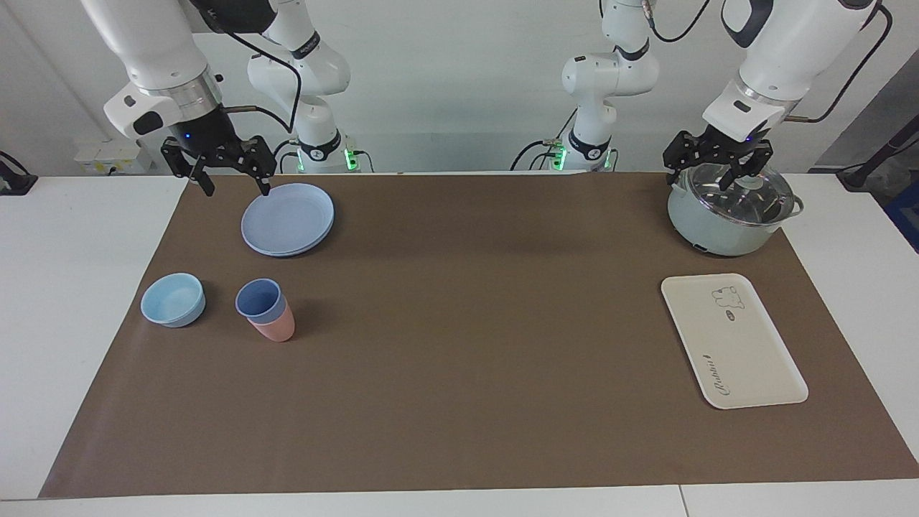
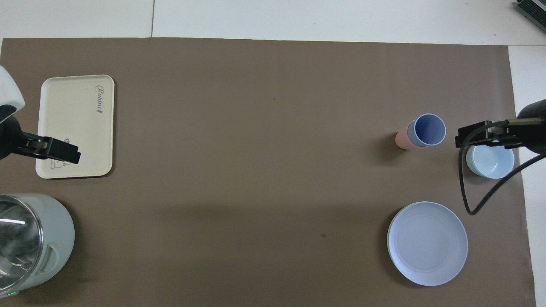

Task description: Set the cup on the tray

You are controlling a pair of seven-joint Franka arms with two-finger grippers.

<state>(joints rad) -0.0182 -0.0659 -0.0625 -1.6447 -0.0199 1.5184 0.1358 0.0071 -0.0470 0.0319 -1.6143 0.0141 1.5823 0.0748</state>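
The periwinkle-blue cup (image 1: pixel 257 296) sits nested in a pink tumbler (image 1: pixel 277 328) on the brown mat toward the right arm's end; both show in the overhead view, the cup (image 2: pixel 428 129) and the pink tumbler (image 2: pixel 402 139). The cream tray (image 1: pixel 739 359) with a bear drawing lies empty toward the left arm's end and also shows in the overhead view (image 2: pixel 70 111). My right gripper (image 1: pixel 235 188) hangs open and empty in the air high above the mat. My left gripper (image 1: pixel 707 179) is open and empty high above the mat.
A light-blue bowl (image 1: pixel 172 300) stands beside the cup, toward the right arm's end. A round blue plate (image 1: pixel 287 219) lies nearer to the robots than the cup. A pale green pot with a glass lid (image 1: pixel 725 215) stands nearer to the robots than the tray.
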